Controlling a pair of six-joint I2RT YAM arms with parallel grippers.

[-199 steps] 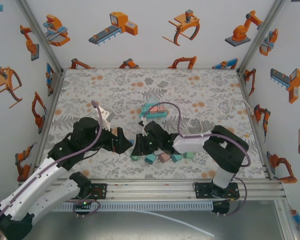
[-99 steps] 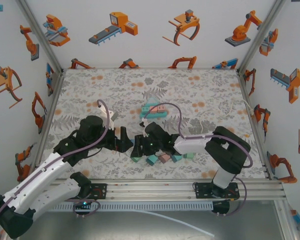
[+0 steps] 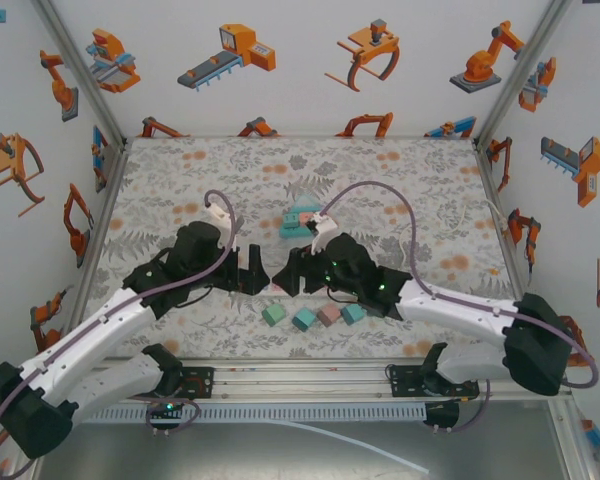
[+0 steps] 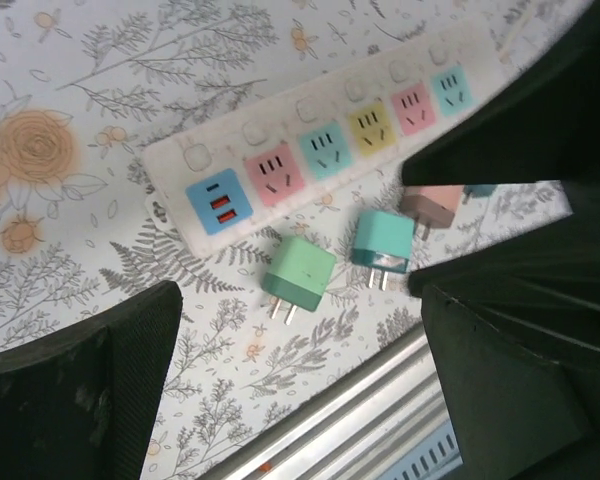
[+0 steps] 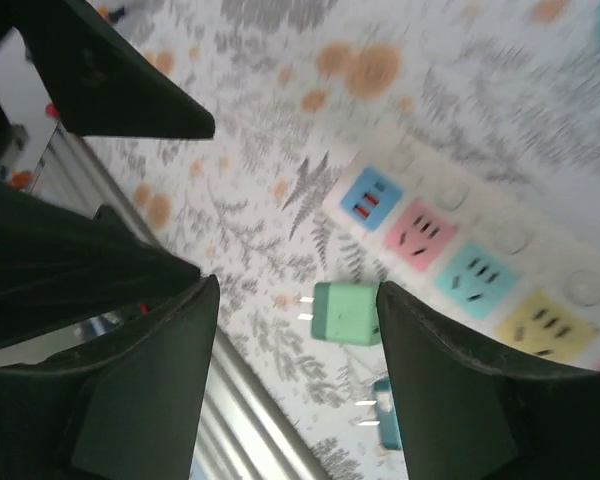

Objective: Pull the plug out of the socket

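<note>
Five plugs [image 3: 304, 320] lie unplugged on the surface [image 3: 400, 180] just beside the power strip [image 4: 280, 165], the green plug [image 4: 298, 273] nearest its blue end. The left end effector [image 3: 252, 270] gapes wide; the right end effector [image 3: 290, 272] stands parted, holding nothing.

White walls [image 3: 305, 100] printed with orange robot arms enclose a table [image 3: 430, 170] patterned with grey foliage

Floral tabletop [image 3: 400, 180], robot-print walls [image 3: 300, 100], metal rail [image 3: 310, 376]
</note>
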